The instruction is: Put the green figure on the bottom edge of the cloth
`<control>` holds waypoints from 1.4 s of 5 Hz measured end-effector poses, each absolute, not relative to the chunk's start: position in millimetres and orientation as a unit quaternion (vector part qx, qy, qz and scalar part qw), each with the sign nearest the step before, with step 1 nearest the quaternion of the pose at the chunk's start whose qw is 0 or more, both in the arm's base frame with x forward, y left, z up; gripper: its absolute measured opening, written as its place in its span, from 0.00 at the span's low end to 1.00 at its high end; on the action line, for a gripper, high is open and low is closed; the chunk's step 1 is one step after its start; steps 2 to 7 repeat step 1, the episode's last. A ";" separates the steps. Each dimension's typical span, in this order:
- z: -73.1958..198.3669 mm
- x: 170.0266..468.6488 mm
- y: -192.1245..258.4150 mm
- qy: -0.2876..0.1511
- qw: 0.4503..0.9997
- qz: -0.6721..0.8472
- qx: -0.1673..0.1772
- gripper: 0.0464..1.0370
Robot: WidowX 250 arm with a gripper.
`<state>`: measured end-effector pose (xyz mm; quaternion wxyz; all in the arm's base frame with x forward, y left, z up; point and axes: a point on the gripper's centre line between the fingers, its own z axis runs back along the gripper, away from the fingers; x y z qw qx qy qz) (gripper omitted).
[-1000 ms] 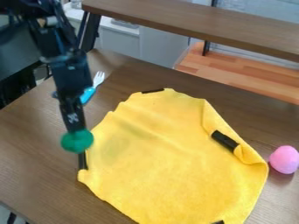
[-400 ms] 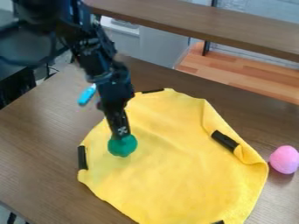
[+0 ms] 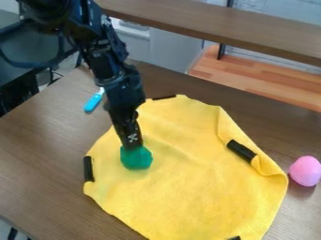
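Gripper (image 3: 132,146) clasps the green figure (image 3: 136,159) over the yellow cloth (image 3: 194,173), toward its nine o'clock side. Released here, the green figure would likely miss the six o'clock edge; dragged low toward it, it could bunch the yellow cloth.

Round green figure (image 3: 136,158) over left part of spread yellow cloth (image 3: 182,187), right edge folded

Soft light, shadow beneath pink egg (image 3: 305,170)
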<state>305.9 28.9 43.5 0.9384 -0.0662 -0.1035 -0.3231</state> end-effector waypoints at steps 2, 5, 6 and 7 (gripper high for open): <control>83.3 315.2 26.6 -0.141 0.930 -0.328 -0.086 0.97; 83.3 315.2 26.6 -0.141 0.930 -0.328 -0.086 0.97; 83.3 315.2 26.6 -0.141 0.930 -0.328 -0.086 0.97; 83.3 315.2 26.6 -0.141 0.930 -0.328 -0.086 0.97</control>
